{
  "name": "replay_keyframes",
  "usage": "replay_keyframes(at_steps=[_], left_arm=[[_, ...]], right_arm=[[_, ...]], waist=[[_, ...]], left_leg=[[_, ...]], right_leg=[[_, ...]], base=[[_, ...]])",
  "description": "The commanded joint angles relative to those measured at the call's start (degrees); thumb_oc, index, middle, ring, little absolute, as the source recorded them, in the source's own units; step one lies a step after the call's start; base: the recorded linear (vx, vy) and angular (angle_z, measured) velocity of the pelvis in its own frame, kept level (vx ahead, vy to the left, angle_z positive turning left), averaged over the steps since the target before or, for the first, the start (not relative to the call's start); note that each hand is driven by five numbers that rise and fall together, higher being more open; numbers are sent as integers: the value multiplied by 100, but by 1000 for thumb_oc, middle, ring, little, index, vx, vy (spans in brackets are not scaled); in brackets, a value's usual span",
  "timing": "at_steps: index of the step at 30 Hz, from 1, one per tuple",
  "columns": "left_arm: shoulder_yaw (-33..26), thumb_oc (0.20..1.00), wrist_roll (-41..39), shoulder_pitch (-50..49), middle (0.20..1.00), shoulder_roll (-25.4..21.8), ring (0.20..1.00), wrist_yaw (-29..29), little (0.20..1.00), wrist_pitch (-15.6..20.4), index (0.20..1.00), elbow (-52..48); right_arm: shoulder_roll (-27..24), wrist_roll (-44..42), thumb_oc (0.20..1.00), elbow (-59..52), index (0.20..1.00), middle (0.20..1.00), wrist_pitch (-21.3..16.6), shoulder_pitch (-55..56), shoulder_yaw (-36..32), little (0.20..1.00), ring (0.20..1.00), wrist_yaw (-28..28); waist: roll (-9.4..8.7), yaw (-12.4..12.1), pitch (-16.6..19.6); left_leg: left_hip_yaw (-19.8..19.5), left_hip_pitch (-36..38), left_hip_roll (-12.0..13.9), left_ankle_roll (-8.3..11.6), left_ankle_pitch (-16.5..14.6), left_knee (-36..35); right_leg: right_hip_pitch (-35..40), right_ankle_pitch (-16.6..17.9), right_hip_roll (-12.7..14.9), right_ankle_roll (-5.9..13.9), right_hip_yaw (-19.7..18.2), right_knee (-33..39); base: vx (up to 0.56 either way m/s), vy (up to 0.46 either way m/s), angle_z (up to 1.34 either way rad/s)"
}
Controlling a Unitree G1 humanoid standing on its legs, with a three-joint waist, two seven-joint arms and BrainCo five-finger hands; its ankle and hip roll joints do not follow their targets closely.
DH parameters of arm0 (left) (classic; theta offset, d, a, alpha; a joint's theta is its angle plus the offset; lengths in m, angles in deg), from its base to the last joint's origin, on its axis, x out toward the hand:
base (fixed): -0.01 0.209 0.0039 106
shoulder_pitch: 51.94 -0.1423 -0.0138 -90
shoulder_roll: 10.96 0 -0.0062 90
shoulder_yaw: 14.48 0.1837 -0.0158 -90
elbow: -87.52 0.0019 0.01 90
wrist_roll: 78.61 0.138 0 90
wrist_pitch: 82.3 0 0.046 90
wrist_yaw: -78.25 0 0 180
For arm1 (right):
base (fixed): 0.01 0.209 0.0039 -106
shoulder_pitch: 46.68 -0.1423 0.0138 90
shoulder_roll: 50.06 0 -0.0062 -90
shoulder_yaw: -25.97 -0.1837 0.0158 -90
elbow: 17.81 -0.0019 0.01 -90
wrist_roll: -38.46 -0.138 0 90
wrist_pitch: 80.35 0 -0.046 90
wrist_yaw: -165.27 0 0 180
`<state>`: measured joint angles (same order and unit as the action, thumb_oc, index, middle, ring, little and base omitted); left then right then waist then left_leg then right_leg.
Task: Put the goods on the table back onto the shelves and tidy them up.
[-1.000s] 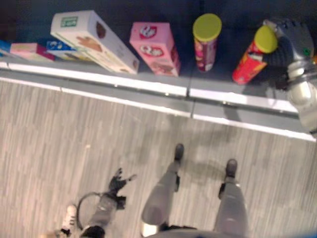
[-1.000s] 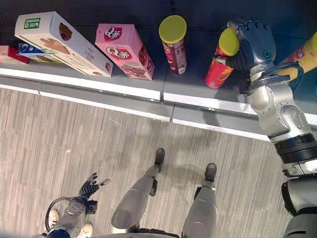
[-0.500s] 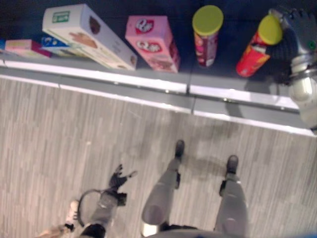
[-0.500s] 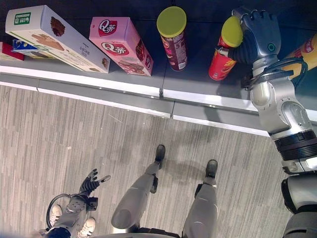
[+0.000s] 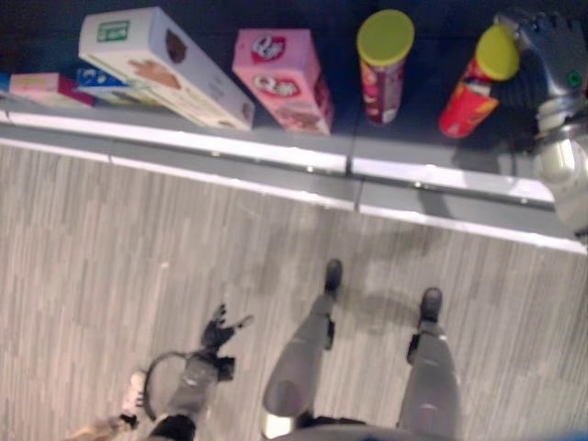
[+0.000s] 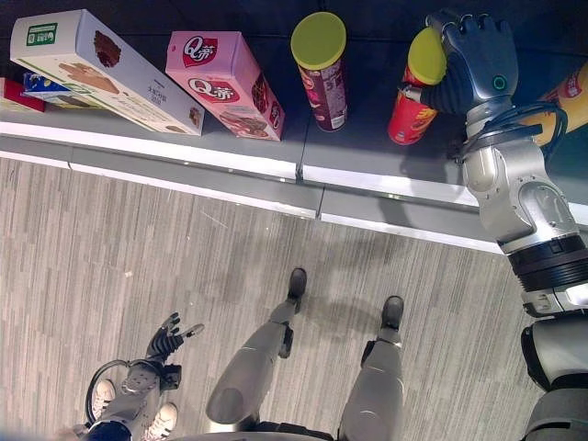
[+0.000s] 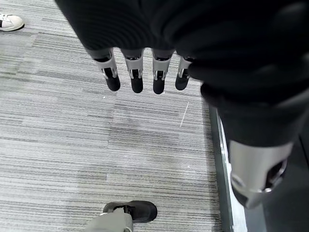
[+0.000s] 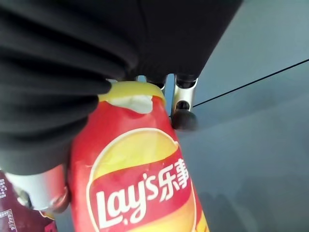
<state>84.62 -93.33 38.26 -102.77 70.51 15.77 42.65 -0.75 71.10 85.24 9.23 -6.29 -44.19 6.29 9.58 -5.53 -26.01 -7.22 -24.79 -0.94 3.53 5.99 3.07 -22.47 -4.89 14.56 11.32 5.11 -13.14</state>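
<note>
Grey striped carpet floor (image 6: 138, 239) runs up to a dark shelf (image 6: 367, 147) edged with pale front strips.

An open gap of shelf (image 6: 367, 152) separates the maroon can (image 6: 322, 73) from the red can (image 6: 412, 108).

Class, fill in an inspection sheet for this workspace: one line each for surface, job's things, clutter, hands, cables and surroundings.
Surface: grey shelf, goods along it.
Job's things: red can with yellow lid, tilted, held; maroon can upright; pink box; white box leaning.
Clutter: small flat boxes at the far left.
Hands: right hand curled round the red can; left hand hanging with straight fingers, holding nothing.
Cables: loops at the right wrist and by the left hand.
Surroundings: grey carpet; a person's shoe.
</note>
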Motion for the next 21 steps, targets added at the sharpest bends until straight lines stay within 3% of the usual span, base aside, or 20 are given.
replay_keyframes(at_steps=[1, 10, 11, 12, 13, 14, 21], left_arm=[[81, 1000, -47, 49, 1000, -242, 1000, -136, 1000, 81, 1000, 139], [85, 1000, -21, 87, 1000, -237, 1000, -159, 1000, 74, 1000, 160], [83, 1000, -13, 92, 1000, -237, 1000, -167, 1000, 71, 1000, 163], [84, 1000, -13, 92, 1000, -238, 1000, -167, 1000, 71, 1000, 163], [83, 1000, -10, 89, 1000, -236, 1000, -165, 1000, 73, 1000, 162], [88, 1000, -1, 101, 1000, -236, 1000, -176, 1000, 75, 1000, 178], [137, 1000, 22, 122, 1000, -235, 1000, -191, 1000, 66, 1000, 172]], right_arm=[[-360, 176, 200, 9, 200, 200, 6, -470, 259, 200, 200, 235], [-307, 207, 200, 3, 200, 200, 13, -414, 263, 200, 200, 236], [-283, 222, 300, 17, 300, 300, 30, -396, 232, 300, 300, 269], [-283, 223, 504, 16, 504, 504, 31, -393, 229, 504, 504, 269], [-261, 239, 944, 32, 944, 944, 38, -373, 221, 944, 944, 279], [-206, 280, 1000, 88, 1000, 1000, 72, -377, 217, 1000, 1000, 322], [-53, 386, 1000, 164, 1000, 1000, 134, -408, 264, 1000, 1000, 395]], waist=[[-177, -49, 55], [-199, -34, 51], [-203, -28, 53], [-204, -29, 54], [-202, -30, 55], [-195, -29, 62], [-224, -49, 136]], left_leg=[[377, -16, 142, 271, -719, 382], [388, -27, 160, 259, -741, 404], [392, -34, 163, 259, -742, 414], [392, -34, 163, 259, -742, 415], [390, -32, 164, 258, -745, 416], [397, -19, 160, 255, -753, 424], [400, 97, 193, 259, -731, 333]], right_leg=[[-56, 389, -53, -130, -395, 337], [-84, 386, -76, -132, -421, 328], [-82, 391, -75, -130, -413, 331], [-82, 392, -75, -130, -413, 332], [-76, 392, -76, -129, -413, 336], [-73, 395, -74, -127, -421, 335], [83, 428, -87, -117, -392, 469]], base=[[0, 0, 0], [0, 0, 0], [0, 0, 0], [0, 0, 0], [0, 0, 0], [0, 0, 0], [0, 0, 0]])
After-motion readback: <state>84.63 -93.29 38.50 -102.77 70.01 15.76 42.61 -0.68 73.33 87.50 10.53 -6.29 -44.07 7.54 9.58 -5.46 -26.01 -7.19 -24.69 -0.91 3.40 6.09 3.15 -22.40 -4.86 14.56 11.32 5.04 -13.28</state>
